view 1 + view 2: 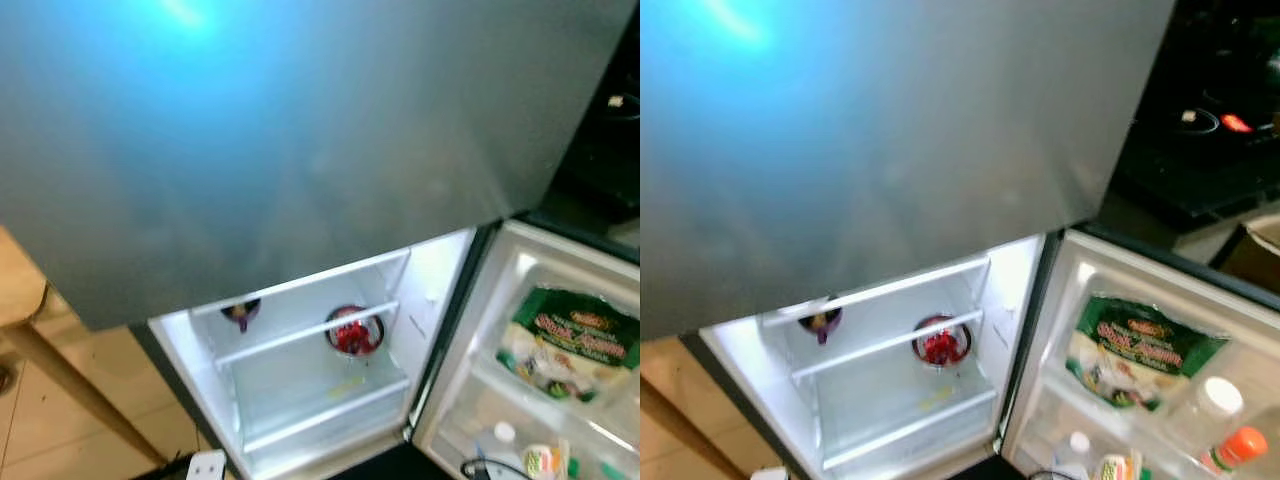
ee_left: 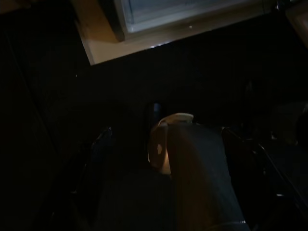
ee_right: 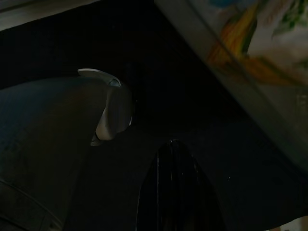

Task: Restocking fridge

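The fridge's lower compartment (image 1: 300,390) stands open and lit, under the closed grey upper door (image 1: 280,130). On its lower glass shelf (image 1: 300,335) sits a bowl of red food (image 1: 354,332) and, further left on the shelf above, a small purple item (image 1: 240,314). The open lower door (image 1: 1140,400) swings out to the right, holding a green bag (image 1: 1135,350), a white-capped bottle (image 1: 1215,400) and an orange-capped bottle (image 1: 1235,447). My left gripper (image 2: 168,159) hangs low in the dark, open, with a trouser leg (image 2: 202,183) behind it. My right gripper (image 3: 175,192) moves in shadow beside the door shelf.
A wooden table leg (image 1: 70,385) and tan tiled floor (image 1: 60,430) lie at the left of the fridge. A dark counter with a stove (image 1: 1220,130) sits at the far right. Below the lower glass shelf is a clear drawer (image 1: 320,400).
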